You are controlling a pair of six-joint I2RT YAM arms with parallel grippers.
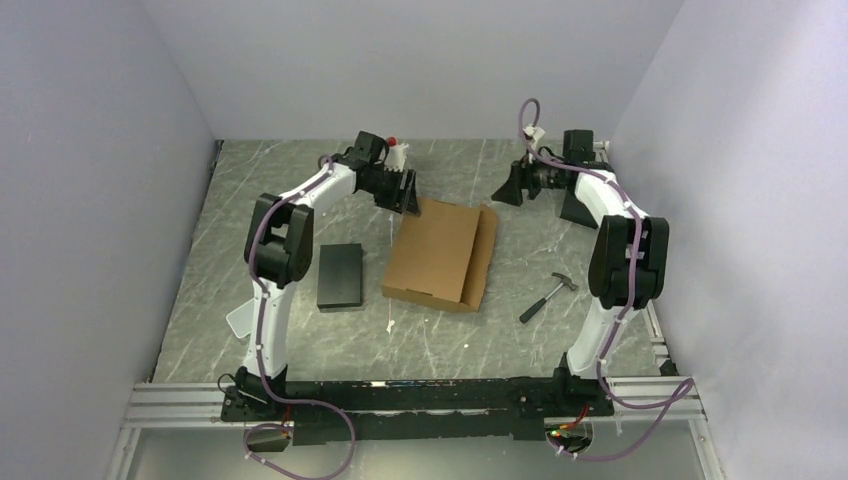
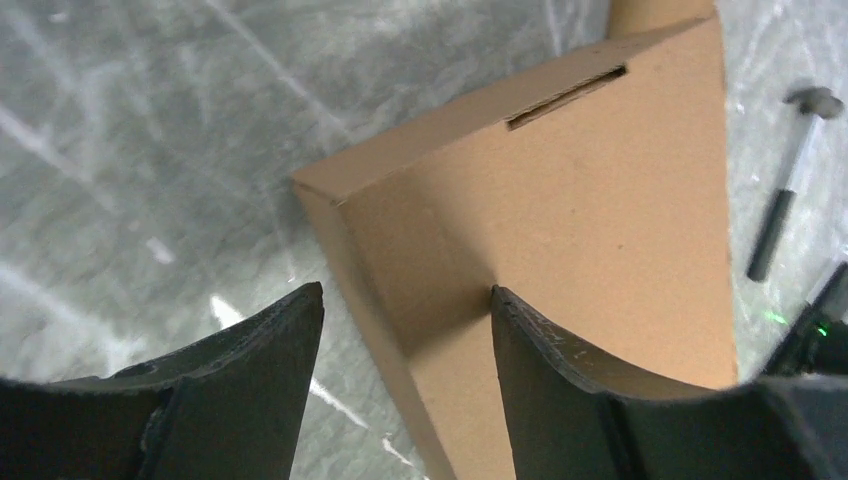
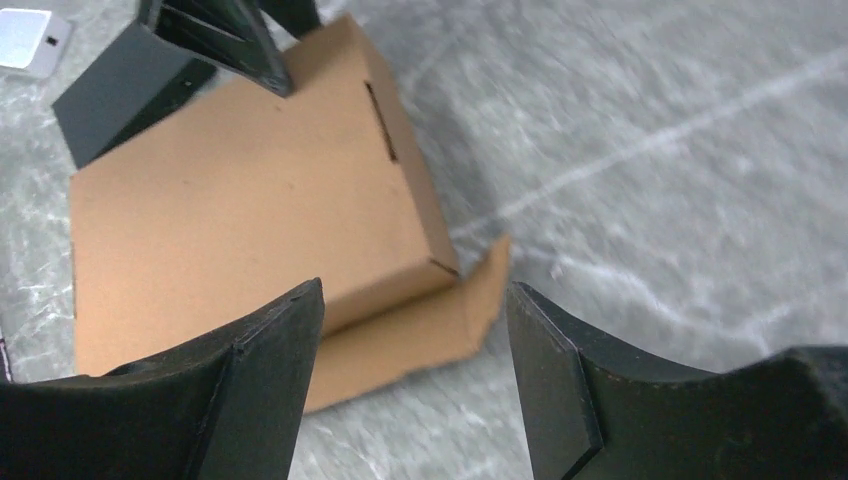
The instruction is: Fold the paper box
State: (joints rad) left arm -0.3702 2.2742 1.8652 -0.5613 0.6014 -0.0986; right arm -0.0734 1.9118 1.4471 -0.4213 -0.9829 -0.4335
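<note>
On the near part of the table (image 1: 300, 340) lie three loose things: a hammer (image 1: 547, 298) on the right side, and a black block (image 1: 340, 275) and a white object on the left side. Between them, about in the middle of the table, the paper box (image 1: 437, 250) lies flat with its lid down. One flap (image 1: 486, 250) stands out along its right side and is not tucked in.

Farther away, the left claw (image 1: 405, 192) is at the far left corner of the box. Its jaws are spread. In the left wrist view this corner and the left wall of the box are between the two fingers, one finger over the lid and the other outside, over the table. I cannot tell if a finger touches the cardboard, but the claw does not pinch it.

The right claw (image 1: 510, 187) is just beyond the far right corner of the box, apart from it. Its jaws are spread too and hold nothing. In the right wrist view the box and its loose flap lie below and ahead of the fingers.
</note>
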